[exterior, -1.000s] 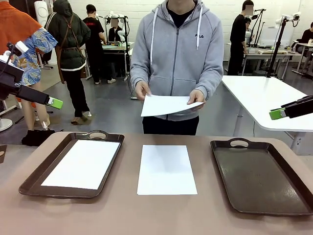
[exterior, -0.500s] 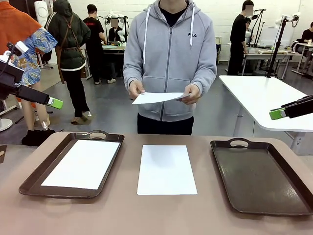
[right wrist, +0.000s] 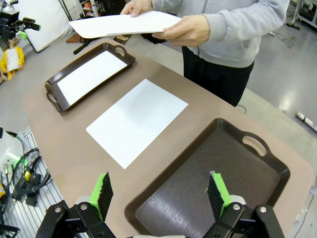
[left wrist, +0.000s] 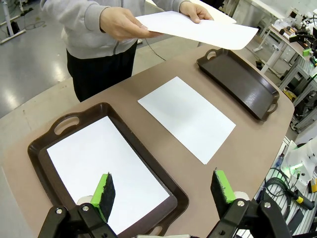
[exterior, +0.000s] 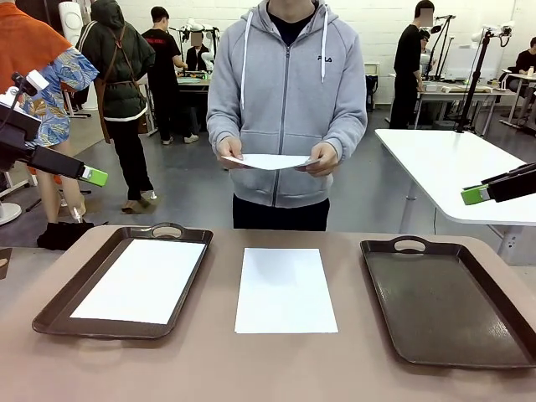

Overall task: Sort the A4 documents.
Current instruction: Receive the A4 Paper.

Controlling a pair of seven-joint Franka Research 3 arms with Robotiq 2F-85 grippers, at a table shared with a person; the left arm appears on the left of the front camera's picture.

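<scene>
One white A4 sheet [exterior: 286, 289] lies on the bare table between two dark brown trays. Another sheet [exterior: 141, 279] lies in the left tray [exterior: 59, 306]. The right tray [exterior: 444, 301] holds nothing. Across the table a person in a grey hoodie holds more sheets [exterior: 266, 161] flat in both hands at waist height. My left gripper [left wrist: 166, 191] hangs open above the left tray's near edge, green pads apart. Above the right tray my right gripper [right wrist: 159, 194] hovers open. In the front view a left fingertip [exterior: 94, 176] and a right fingertip [exterior: 476, 195] show at the sides, well above the table.
The brown tabletop [exterior: 276, 368] has free room in front of the trays and the sheet. A white table [exterior: 452, 167] stands behind at the right. Other people stand far back in the room.
The person has shifted slightly to the left and raised the held sheets from a tilted to a flat pose. Both arms and the sheets on the table have not moved.
</scene>
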